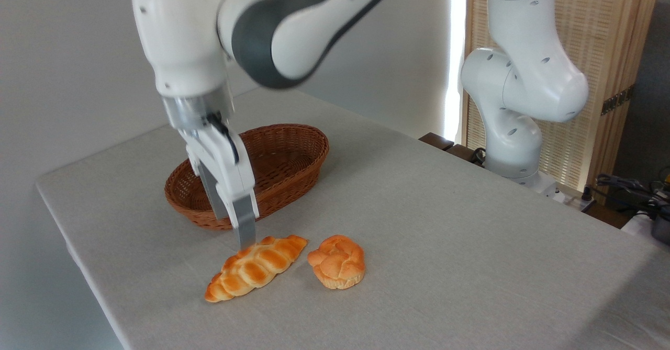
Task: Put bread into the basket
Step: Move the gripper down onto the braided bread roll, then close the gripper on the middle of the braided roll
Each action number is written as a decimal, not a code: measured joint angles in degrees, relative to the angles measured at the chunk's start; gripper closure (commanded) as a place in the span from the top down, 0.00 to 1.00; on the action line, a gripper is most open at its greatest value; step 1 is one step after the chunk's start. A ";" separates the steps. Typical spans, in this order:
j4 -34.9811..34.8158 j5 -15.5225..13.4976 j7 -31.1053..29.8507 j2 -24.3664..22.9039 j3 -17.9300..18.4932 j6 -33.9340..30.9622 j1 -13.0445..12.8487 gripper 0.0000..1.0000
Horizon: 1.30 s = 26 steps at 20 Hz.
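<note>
The bread (256, 267), a long braided golden loaf, lies on the grey tablecloth near the front edge, pointing from lower left to upper right. The basket (296, 185), oval brown wicker, stands just behind it and holds nothing that I can see. My gripper (234, 232) hangs point-down between the two, in front of the basket's near wall. It is open, and nothing is between its fingers. The nearer fingertip (246, 239) is close above the loaf's far side; whether it touches I cannot tell.
A round knotted orange bun (337, 262) sits right beside the loaf's right end. The arm's white base (515, 130) rises at the table's far right, with cables (628, 185) beyond. The table's left edge (78, 256) runs close to the loaf.
</note>
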 measured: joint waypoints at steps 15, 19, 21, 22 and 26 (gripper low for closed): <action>-6.24 0.14 0.21 0.60 0.01 7.78 0.40 1.00; -6.06 1.74 0.38 0.36 0.11 7.83 0.76 1.00; -6.06 2.16 0.43 0.31 0.13 7.83 0.85 1.00; -6.06 2.36 0.43 0.31 0.13 7.83 0.85 1.00; -6.40 2.46 0.43 0.43 0.13 7.83 0.85 1.00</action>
